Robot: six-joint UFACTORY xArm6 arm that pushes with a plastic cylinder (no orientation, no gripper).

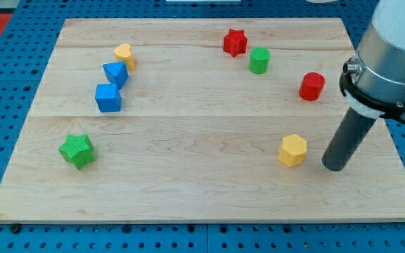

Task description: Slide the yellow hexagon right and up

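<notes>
My tip [335,166] — a bare dark rod with no pincer, so holding nothing — stands just right of the yellow plastic hexagon [292,150] (the wrong side, I judge, for pushing right and up) near the wooden board's [188,183] lower right.

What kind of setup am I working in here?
Probably a lab tabletop rig for pushing tests: a wooden board on a blue perforated base, strewn with small blocks. My tip stands just right of the yellow hexagon.

1 raised camera looks obliquely down over the wooden board [202,190].
</notes>
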